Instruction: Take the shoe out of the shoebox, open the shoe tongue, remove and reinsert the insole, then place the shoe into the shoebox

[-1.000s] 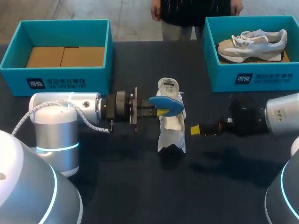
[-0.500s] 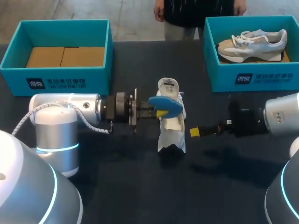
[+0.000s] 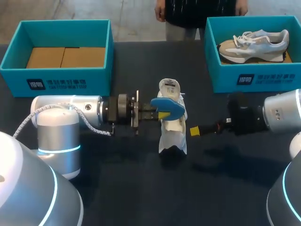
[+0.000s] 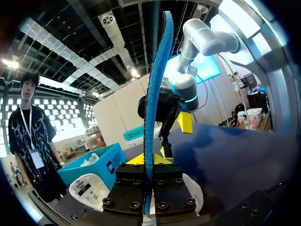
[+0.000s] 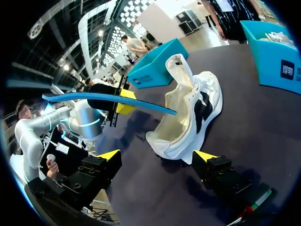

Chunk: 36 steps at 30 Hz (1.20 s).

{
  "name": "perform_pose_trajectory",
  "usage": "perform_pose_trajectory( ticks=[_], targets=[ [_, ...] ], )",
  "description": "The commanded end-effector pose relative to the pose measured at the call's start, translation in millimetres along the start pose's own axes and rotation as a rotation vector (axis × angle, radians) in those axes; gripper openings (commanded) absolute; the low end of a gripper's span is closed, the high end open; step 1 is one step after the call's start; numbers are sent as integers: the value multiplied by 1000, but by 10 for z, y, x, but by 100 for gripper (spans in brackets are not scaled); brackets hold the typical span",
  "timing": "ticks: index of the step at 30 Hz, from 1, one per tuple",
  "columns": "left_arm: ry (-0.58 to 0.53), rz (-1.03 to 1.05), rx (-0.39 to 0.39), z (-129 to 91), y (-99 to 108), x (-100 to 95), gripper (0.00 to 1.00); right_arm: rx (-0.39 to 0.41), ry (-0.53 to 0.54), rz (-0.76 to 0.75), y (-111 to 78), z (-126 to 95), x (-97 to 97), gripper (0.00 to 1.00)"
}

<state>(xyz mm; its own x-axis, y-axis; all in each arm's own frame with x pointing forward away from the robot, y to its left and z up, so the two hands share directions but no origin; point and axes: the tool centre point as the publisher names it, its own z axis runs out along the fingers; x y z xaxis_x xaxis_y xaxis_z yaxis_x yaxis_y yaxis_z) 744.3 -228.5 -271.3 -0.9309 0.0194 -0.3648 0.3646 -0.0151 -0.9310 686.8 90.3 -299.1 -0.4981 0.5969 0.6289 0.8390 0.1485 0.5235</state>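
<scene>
Head view: the white shoe (image 3: 172, 127) sits at the middle of the table (image 3: 141, 188). The left gripper (image 3: 162, 114) is clamped on the blue insole (image 3: 168, 106) and holds it just above the shoe's opening. The right gripper (image 3: 194, 131) has its fingers spread wide and grips nothing. It is just beside the shoe, on the side toward the table's right edge.

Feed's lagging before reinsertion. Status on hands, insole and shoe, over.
Left hand shut on insole, held over shoe. Right hand open, close beside shoe. Nothing in the way.
</scene>
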Motion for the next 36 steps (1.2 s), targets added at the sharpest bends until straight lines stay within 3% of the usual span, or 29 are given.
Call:
perform_pose_trajectory(
  ticks=[1,12,20,36],
  targets=[
    [-6,0,-1,11,-14,13,0,5,1,3,1,23,-10,100],
    [6,4,9,83,-50,24,0,1,-7,5,-12,-7,0,100],
    [17,-4,13,190,52,16,0,-9,-6,11,-40,-2,-11,100],
    [3,44,-64,202,172,81,0,-6,11,-54,-59,10,-77,100]
  ],
)
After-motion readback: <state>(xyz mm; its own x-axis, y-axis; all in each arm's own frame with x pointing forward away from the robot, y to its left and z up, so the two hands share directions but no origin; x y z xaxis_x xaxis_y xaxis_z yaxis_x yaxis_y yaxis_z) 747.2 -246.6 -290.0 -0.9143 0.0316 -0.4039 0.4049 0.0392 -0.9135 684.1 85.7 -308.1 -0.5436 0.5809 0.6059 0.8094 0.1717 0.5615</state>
